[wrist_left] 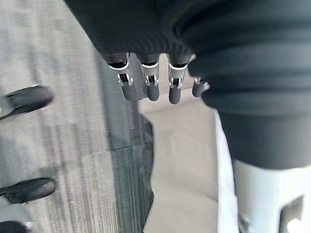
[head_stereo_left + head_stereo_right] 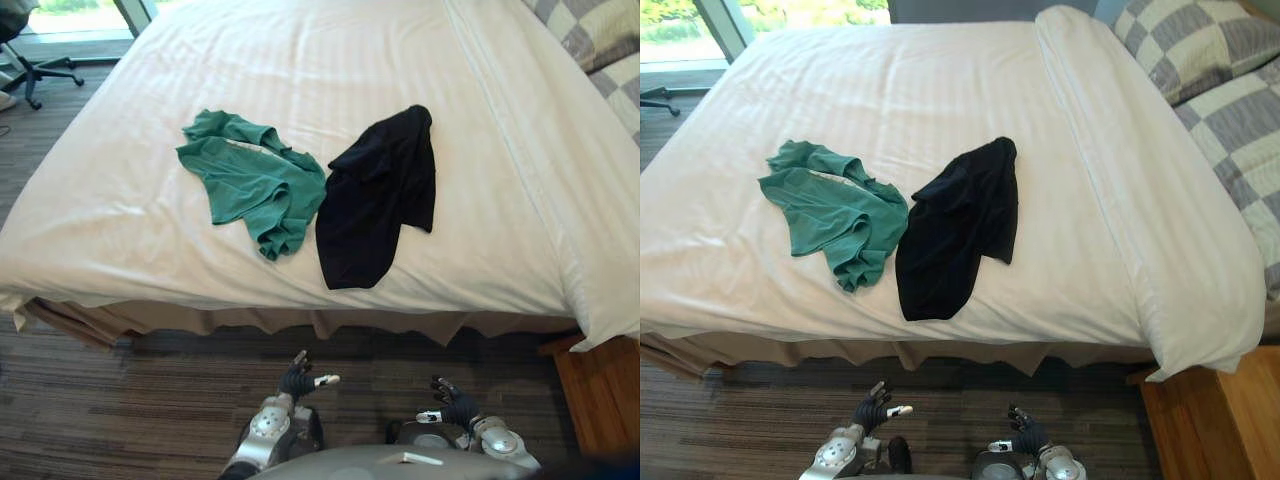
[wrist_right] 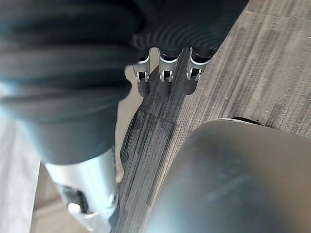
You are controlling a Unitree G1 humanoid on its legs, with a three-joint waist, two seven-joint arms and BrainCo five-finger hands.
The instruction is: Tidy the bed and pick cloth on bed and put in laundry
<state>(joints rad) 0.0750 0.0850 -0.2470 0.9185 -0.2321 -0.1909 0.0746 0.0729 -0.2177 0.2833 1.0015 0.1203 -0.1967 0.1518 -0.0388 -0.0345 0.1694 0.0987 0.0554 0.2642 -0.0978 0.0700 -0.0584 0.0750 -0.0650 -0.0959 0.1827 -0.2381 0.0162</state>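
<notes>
Head view: a green cloth (image 2: 255, 185) and a black cloth (image 2: 375, 200) lie crumpled just beside each other near the bed's (image 2: 300, 70) front edge; the left hand (image 2: 297, 381) and right hand (image 2: 455, 404) hang low over the floor (image 2: 100, 400), well apart from both. Left wrist view: fingers (image 1: 152, 90) straight, holding nothing; right wrist view: fingers (image 3: 165, 82) likewise straight and empty.

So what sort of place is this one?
Most likely a bedroom, maybe a hotel room: a wide bed in white bedding, checked pillows at its head, a green cloth and a black cloth lying on it.
</notes>
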